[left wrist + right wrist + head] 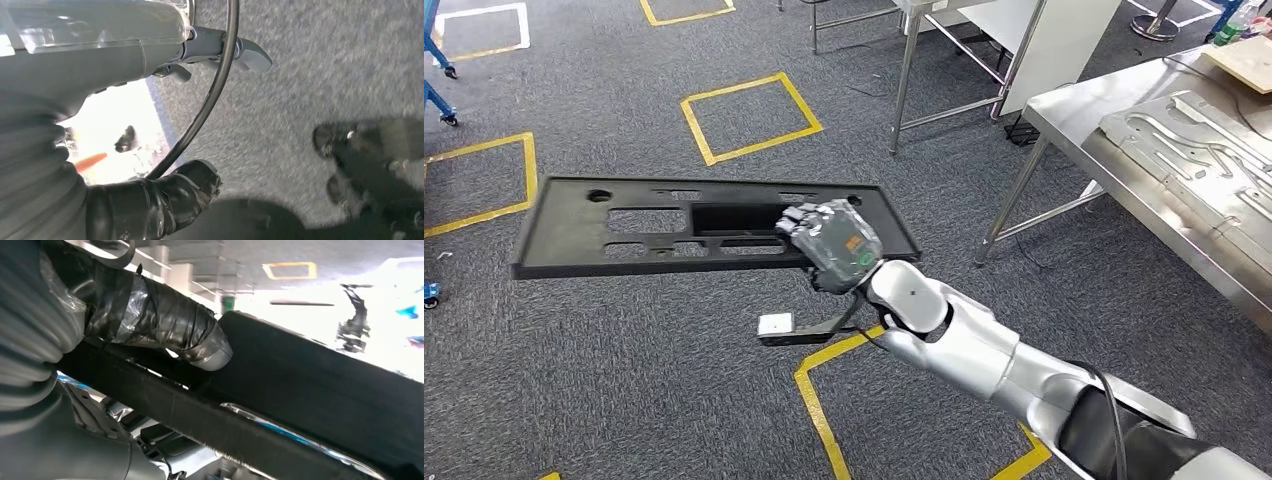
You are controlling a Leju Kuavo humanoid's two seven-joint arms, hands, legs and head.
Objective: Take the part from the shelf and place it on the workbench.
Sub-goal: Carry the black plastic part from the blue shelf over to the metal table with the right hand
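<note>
- I've got the right robot hand (834,245) out ahead of me, fingers wrapped over the near edge of the part (654,228), by its big central cut-out
- The part is a long flat black panel with slots and holes; it hangs level above the grey carpet, carried by that one grip near its right end
- From the right wrist I see the taped thumb (170,325) pressed down on the panel's (310,385) black face, the edge running across the view
- The desk (1064,105) sits off to my right, steel top on steel legs, well apart from the part
- On the desk lies a silvery pressed metal sheet (1194,150), and a pale board (1244,60) at the far corner
- Yellow tape squares (749,115) mark the floor beyond and below the panel
- The left robot hand (200,55) hangs over carpet in its wrist view; nothing in it, fingers loosely apart, a black cable (210,95) crossing in front
</note>
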